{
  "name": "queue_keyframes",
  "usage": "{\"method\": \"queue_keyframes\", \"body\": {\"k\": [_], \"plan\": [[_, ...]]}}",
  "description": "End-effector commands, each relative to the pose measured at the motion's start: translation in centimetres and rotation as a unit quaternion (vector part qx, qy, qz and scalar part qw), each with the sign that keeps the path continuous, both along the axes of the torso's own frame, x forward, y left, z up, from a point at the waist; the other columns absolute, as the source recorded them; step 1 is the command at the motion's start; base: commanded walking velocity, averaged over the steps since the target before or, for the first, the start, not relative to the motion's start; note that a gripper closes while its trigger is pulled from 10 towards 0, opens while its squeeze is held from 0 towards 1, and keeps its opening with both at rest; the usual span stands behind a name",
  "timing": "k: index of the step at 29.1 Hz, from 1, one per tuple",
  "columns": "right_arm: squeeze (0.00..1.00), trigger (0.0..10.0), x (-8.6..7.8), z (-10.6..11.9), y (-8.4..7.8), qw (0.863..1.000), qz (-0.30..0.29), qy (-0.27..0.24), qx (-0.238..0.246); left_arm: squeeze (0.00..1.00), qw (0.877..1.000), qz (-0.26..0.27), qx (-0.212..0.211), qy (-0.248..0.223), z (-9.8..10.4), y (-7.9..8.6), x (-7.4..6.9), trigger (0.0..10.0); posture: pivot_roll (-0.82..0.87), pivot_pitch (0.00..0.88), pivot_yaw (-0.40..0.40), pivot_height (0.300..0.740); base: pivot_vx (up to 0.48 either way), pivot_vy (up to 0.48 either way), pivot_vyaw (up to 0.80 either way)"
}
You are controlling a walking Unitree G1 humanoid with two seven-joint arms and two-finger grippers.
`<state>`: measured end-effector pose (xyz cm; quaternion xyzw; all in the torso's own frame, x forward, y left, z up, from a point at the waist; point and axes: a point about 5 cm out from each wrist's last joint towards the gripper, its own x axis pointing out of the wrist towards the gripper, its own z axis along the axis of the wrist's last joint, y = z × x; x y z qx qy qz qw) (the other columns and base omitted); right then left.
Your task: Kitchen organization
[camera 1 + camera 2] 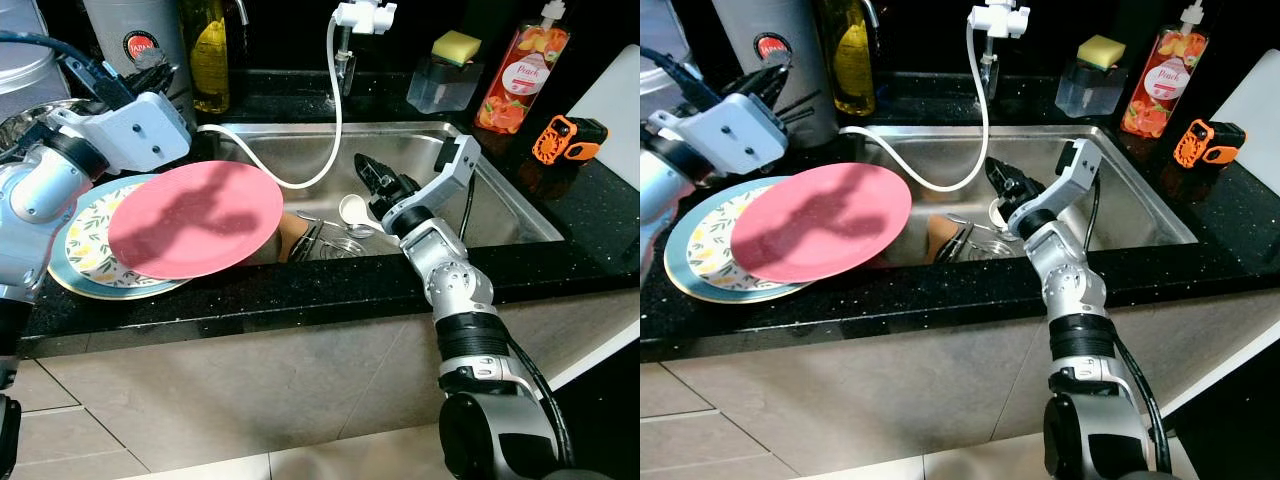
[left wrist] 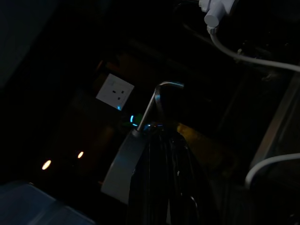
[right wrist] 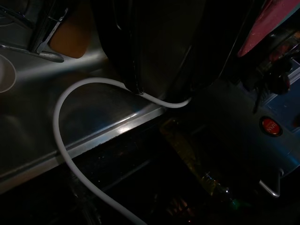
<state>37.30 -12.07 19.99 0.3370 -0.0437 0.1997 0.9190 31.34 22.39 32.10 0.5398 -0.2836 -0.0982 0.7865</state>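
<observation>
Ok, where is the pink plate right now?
The pink plate lies on the stack of plates on the counter's left, its edge overhanging the sink.

We count three plates stacked on the bench: a pink plate (image 1: 195, 219) on top, a floral plate (image 1: 88, 240) under it, and a teal-rimmed plate (image 1: 62, 277) lowest. There are two bottles, one yellow oil bottle (image 1: 208, 55) and one peach soap bottle (image 1: 521, 78). One sponge (image 1: 457, 45), one white hose (image 1: 330, 120), one white cup (image 1: 353, 209), one orange tool (image 1: 566, 138).
</observation>
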Motion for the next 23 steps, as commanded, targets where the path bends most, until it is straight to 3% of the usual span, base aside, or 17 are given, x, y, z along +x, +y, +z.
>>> {"method": "queue_keyframes", "body": {"k": [1, 4, 7, 8, 9, 10, 12, 13, 16, 17, 19, 20, 23], "plan": [[0.00, 10.0, 0.0, -0.5, -0.7, 1.000, -0.013, 0.007, 0.002, 0.00, 1.000, -0.005, 0.005, -0.014, 0.3, -0.4, 0.0, 10.0, 0.29, 0.000, -0.079, 0.740, 0.000, 0.000, 0.00], [0.00, 10.0, 0.0, -0.5, -0.6, 1.000, -0.012, 0.007, 0.002, 0.00, 1.000, -0.009, 0.000, -0.018, 0.4, -0.8, 0.0, 10.0, 0.29, 0.000, -0.081, 0.740, 0.000, 0.000, 0.00], [0.00, 10.0, 0.2, -0.2, -0.2, 1.000, -0.006, 0.003, 0.006, 0.00, 0.999, -0.047, -0.018, -0.014, 0.5, -2.8, 0.5, 10.0, 0.30, 0.000, -0.084, 0.740, 0.000, 0.000, 0.00], [0.00, 10.0, 0.2, -0.2, -0.2, 1.000, -0.006, 0.003, 0.006, 0.00, 0.999, -0.047, -0.018, -0.014, 0.5, -2.8, 0.5, 10.0, 0.30, 0.000, -0.084, 0.740, 0.000, 0.000, 0.00], [0.00, 10.0, 0.1, 0.2, 0.3, 1.000, 0.005, -0.005, 0.010, 0.00, 0.997, -0.071, -0.039, 0.001, 0.2, -3.9, 0.8, 10.0, 0.29, 0.000, -0.083, 0.740, 0.000, 0.000, 0.00], [0.00, 10.0, 0.1, 0.2, 0.3, 1.000, 0.005, -0.005, 0.010, 0.00, 0.997, -0.071, -0.039, 0.001, 0.2, -3.9, 0.8, 10.0, 0.29, 0.000, -0.083, 0.740, 0.000, 0.000, 0.00], [0.00, 10.0, -0.5, 1.1, 1.8, 0.998, 0.045, -0.033, 0.013, 0.00, 0.987, -0.124, -0.088, 0.042, -0.4, -6.1, 1.3, 10.0, 0.28, 0.000, -0.075, 0.740, 0.000, 0.000, 0.00], [0.00, 10.0, -0.5, 1.1, 1.8, 0.998, 0.045, -0.033, 0.013, 0.00, 0.987, -0.124, -0.088, 0.042, -0.4, -6.1, 1.3, 10.0, 0.28, 0.000, -0.075, 0.740, 0.000, 0.000, 0.00], [0.00, 10.0, -2.1, 2.6, 3.7, 0.990, 0.104, -0.092, 0.005, 0.00, 0.958, -0.215, -0.154, 0.111, -1.1, -9.6, 1.1, 10.0, 0.26, 0.000, -0.059, 0.740, 0.000, 0.000, 0.00], [0.00, 10.0, -2.6, 3.1, 4.0, 0.986, 0.102, -0.126, -0.036, 0.00, 0.940, -0.255, -0.176, 0.144, -1.5, -11.1, 0.7, 10.0, 0.25, 0.000, -0.052, 0.740, 0.000, 0.000, 0.00], [0.00, 10.0, -2.7, 3.2, 4.0, 0.984, 0.096, -0.138, -0.057, 0.00, 0.934, -0.265, -0.184, 0.154, -1.6, -11.4, 0.6, 10.0, 0.25, 0.000, -0.052, 0.740, 0.000, 0.000, 0.00], [0.00, 10.0, -2.9, 3.5, 4.3, 0.977, 0.080, -0.163, -0.112, 0.00, 0.925, -0.278, -0.196, 0.168, -1.7, -11.8, 0.6, 10.0, 0.25, 0.000, -0.047, 0.740, 0.000, 0.000, 0.00], [0.00, 10.0, -3.2, 4.0, 4.9, 0.956, 0.054, -0.208, -0.201, 0.00, 0.908, -0.298, -0.225, 0.188, -1.4, -12.1, 0.5, 10.0, 0.25, 0.000, -0.044, 0.740, 0.000, 0.000, 0.00]]}}
